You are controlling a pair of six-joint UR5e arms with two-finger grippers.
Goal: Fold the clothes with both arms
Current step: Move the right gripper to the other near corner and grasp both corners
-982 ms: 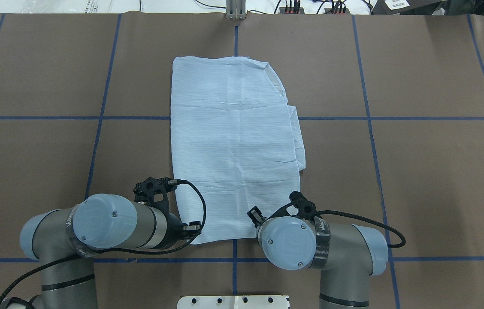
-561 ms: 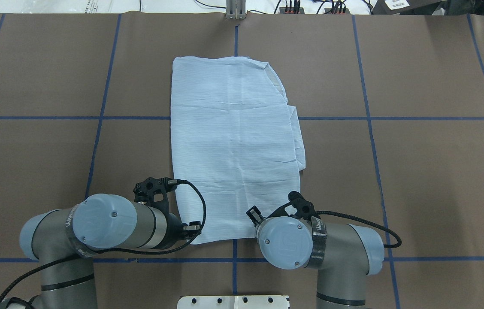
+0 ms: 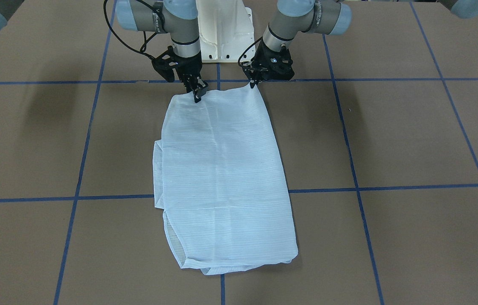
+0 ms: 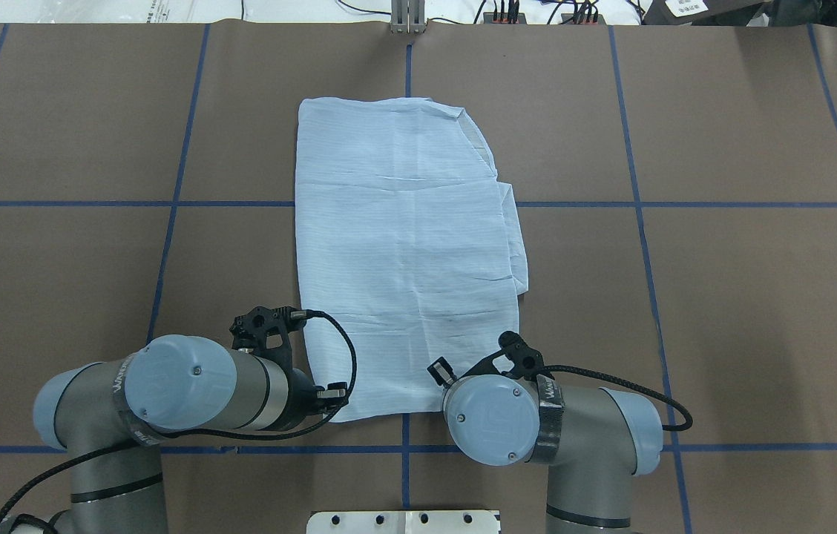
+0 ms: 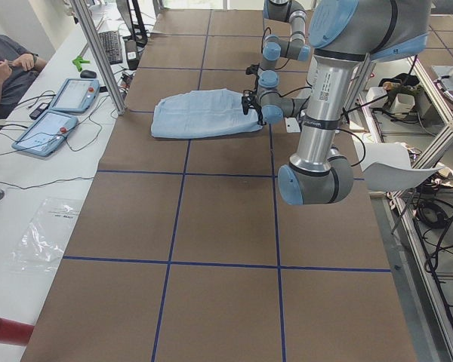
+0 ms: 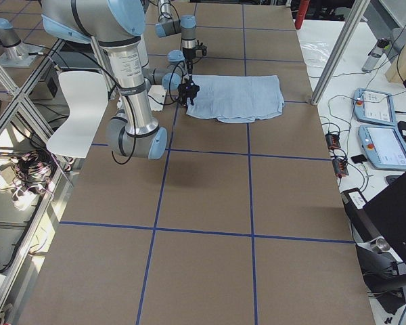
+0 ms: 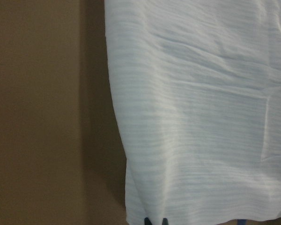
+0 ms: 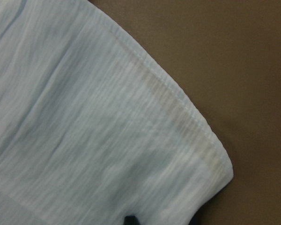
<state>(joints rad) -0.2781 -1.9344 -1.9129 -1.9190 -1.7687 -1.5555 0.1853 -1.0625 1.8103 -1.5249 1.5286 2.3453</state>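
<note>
The light blue striped shirt [image 4: 404, 245] lies flat in the middle of the table, folded into a long rectangle. It also shows in the front view [image 3: 222, 169] and both wrist views [image 7: 201, 117] [image 8: 84, 117]. Both grippers are at its edge nearest the robot. My left gripper [image 3: 252, 83] sits at one near corner, fingertips close together on the hem [image 7: 155, 221]. My right gripper [image 3: 197, 95] is closing on the same edge close to the other corner; one fingertip [image 8: 130, 219] shows against the cloth. In the overhead view the wrists partly hide both grippers.
The brown table [image 4: 685, 297] carries blue tape grid lines. The white robot base plate [image 4: 404, 519] is just behind the arms. Control tablets [image 5: 60, 113] and a seated person [image 5: 7, 68] are beyond the table's far side.
My right arm has shifted slightly toward the left and toward the base. The left arm and the shirt have not visibly moved.
</note>
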